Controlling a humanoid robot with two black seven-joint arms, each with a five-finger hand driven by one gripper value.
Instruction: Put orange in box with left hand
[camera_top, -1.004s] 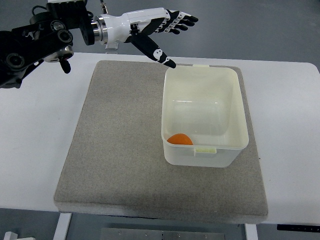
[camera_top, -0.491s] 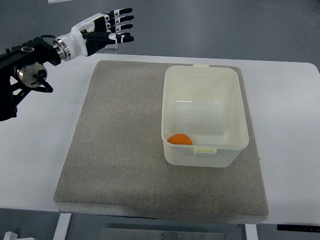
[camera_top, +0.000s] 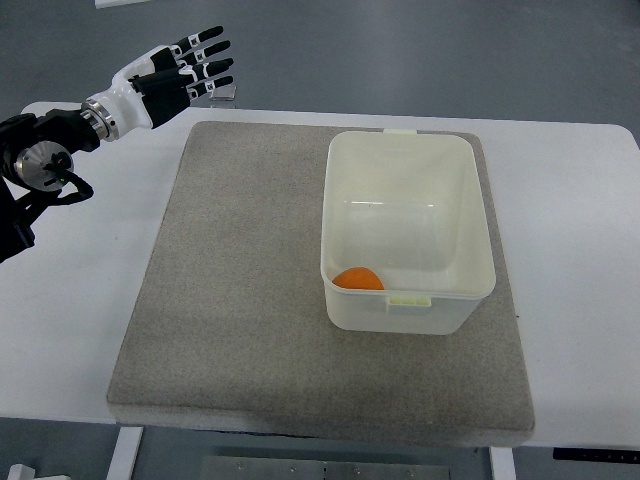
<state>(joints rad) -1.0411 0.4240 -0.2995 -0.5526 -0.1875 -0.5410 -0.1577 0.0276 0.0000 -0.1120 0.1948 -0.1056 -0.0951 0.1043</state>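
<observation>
Orange (camera_top: 359, 279): we see a small, round, bright orange fruit, partly hidden by the box wall.
Its place: inside the white plastic box (camera_top: 478, 215), in the near left corner.
Box: it sits on a grey mat (camera_top: 240, 300) on the white tabletop (camera_top: 575, 250).
Left hand (camera_top: 172, 75): fingers spread, empty, above the far left tabletop edge.
Writing: we can read none.

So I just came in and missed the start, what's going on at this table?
The orange already lies inside the white box, in its near left corner. The box sits on a grey mat on the white table. The robot's left hand hangs above the table's far left corner, fingers spread and holding nothing, well clear of the box. No right arm shows.
</observation>
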